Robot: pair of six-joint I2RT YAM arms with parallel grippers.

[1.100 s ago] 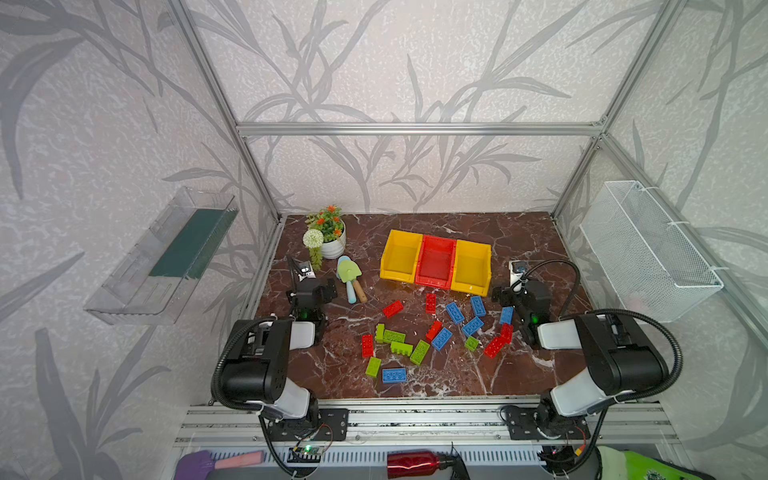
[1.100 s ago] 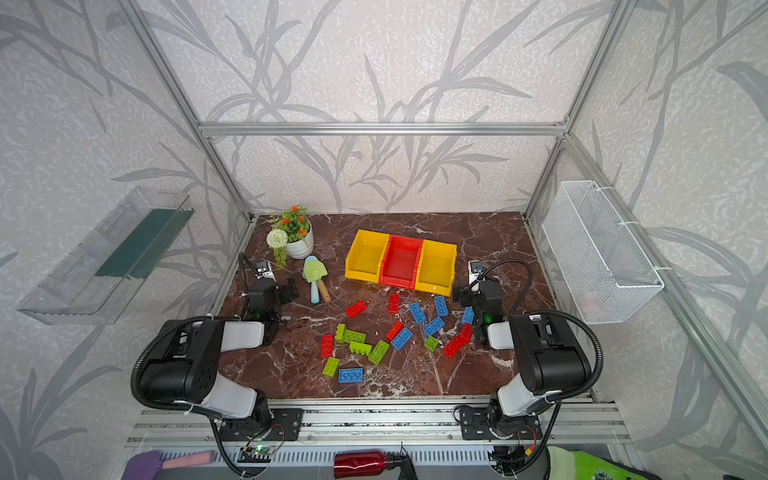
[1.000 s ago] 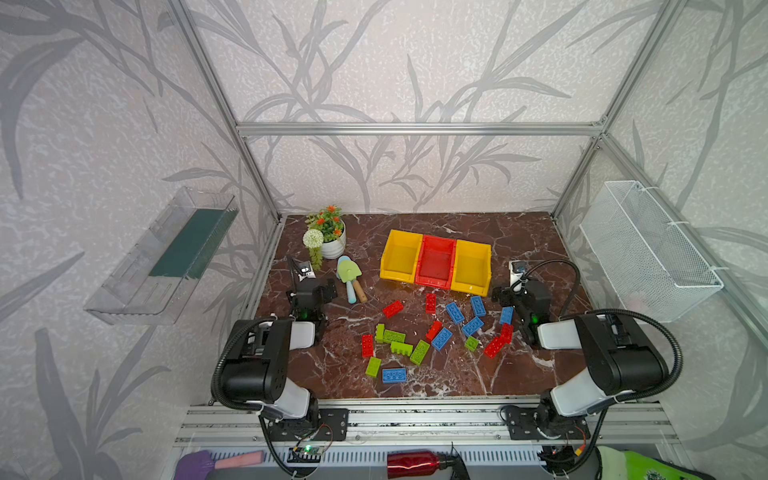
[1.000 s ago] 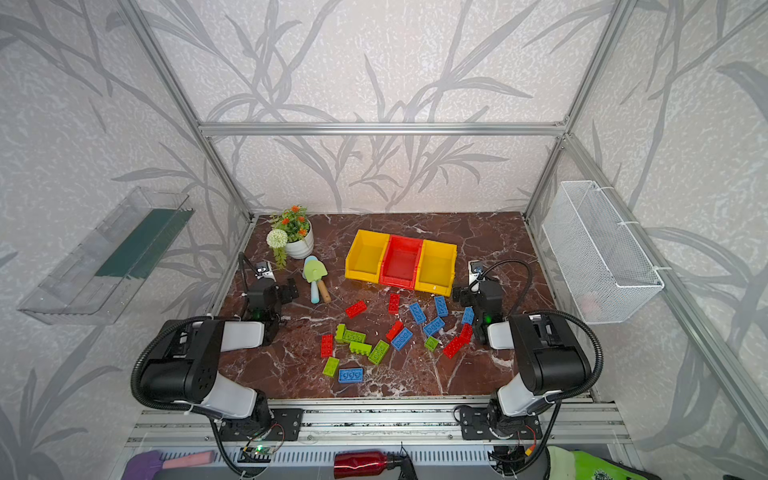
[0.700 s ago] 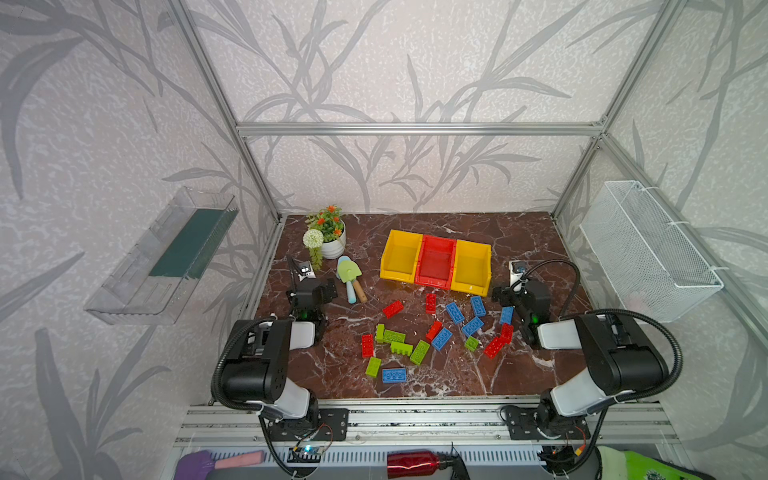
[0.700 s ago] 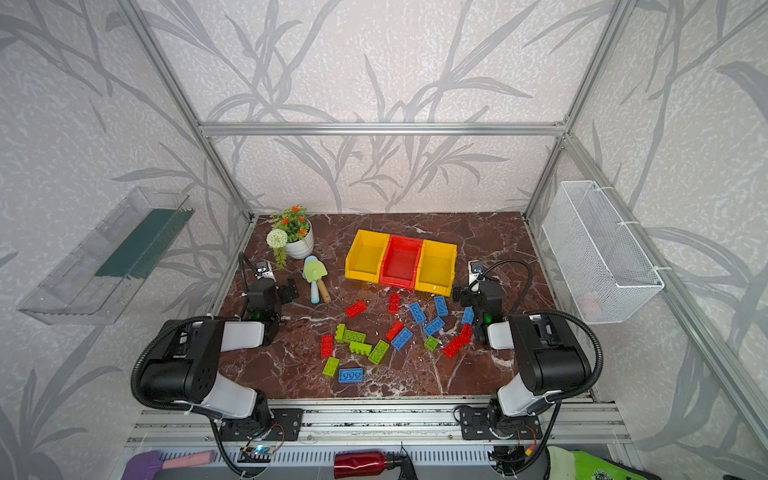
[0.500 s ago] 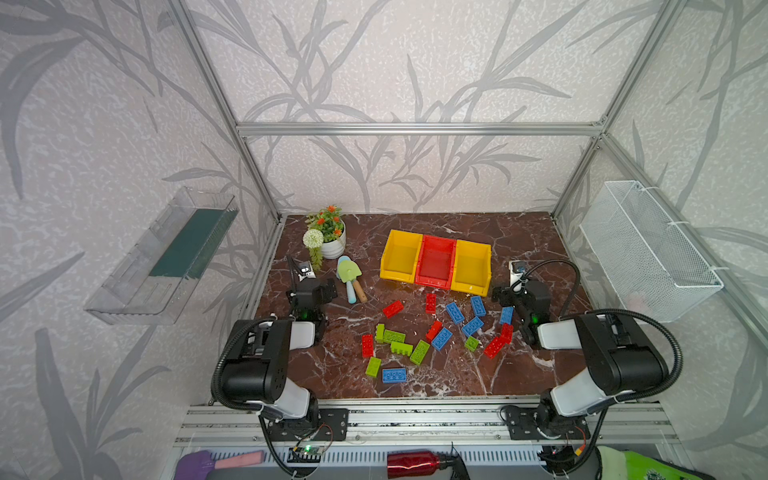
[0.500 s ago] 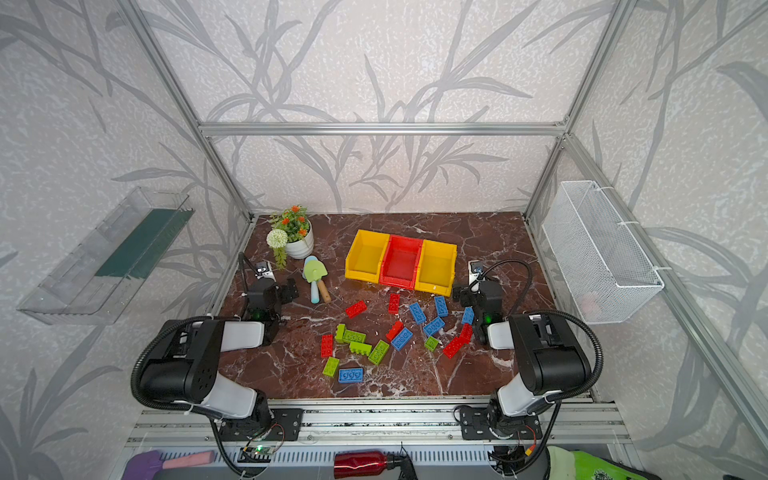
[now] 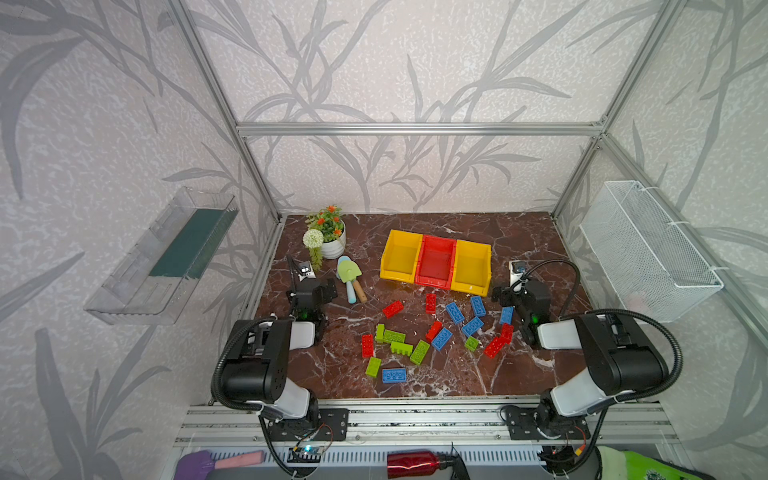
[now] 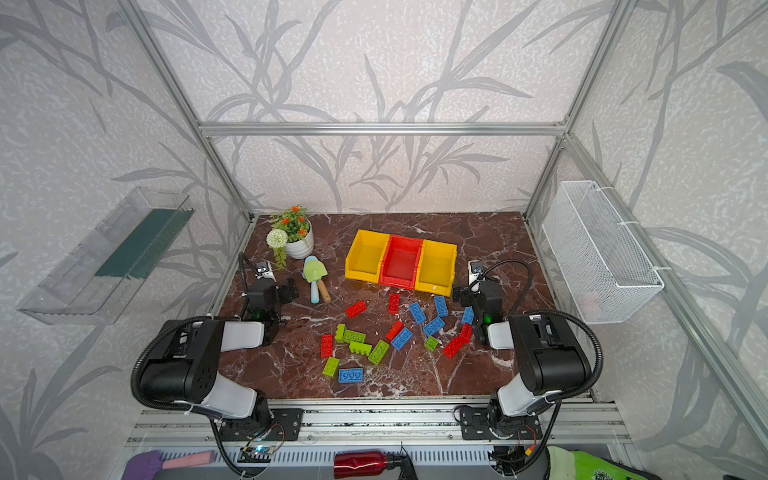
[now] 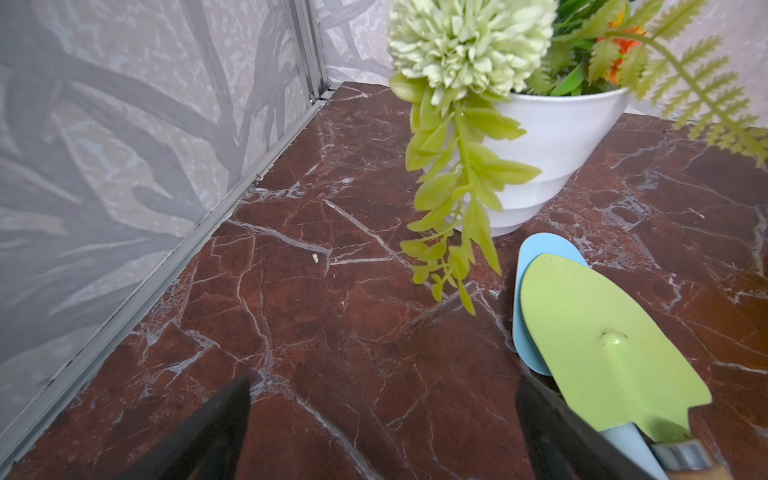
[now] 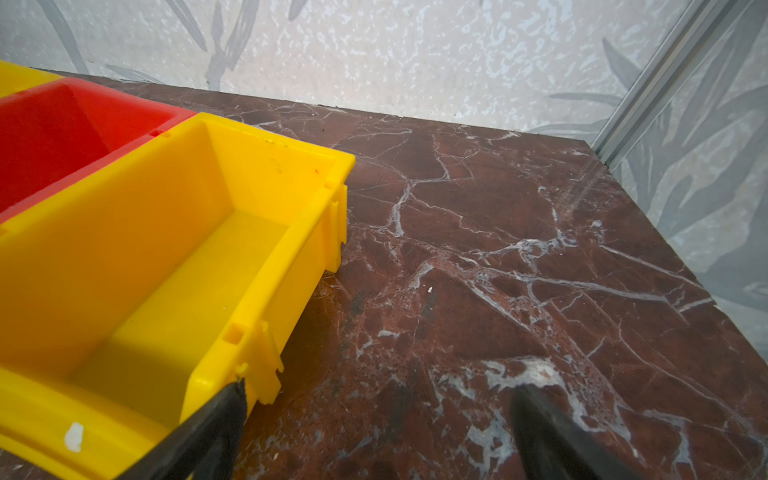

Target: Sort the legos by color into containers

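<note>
The legos [image 9: 433, 330] are lying scattered on the marble table [image 9: 519, 237], in the lower centre of both top views. Red, blue and lime green bricks are forming one loose cluster, with green pieces lying toward its lower left and blue pieces toward its upper right. Every brick in view is lying outside the containers [image 9: 436, 262]. The containers, one red bin joined between two yellow bins, are standing just above the cluster at frame centre.

The right gripper [image 9: 515, 289] is sitting at the right end of the cluster, near the right yellow bin's front corner. Its jaws are standing spread wide and are gripping nothing. In the right wrist view, one finger [image 12: 208, 436] is overlapping that corner; contact cannot be determined. One blue brick [image 9: 506, 315] is lying just beside this gripper.

The left gripper [image 9: 312, 288] is sitting at centre left, well apart from the legos. Its jaws are also standing spread wide, holding nothing. In the left wrist view, one finger [image 11: 552, 440] is showing just beside the green trowel [image 11: 602, 345], which is lying on a blue scoop [image 11: 544, 245]. A white flower pot [image 11: 552, 137] is standing beyond them.
</note>
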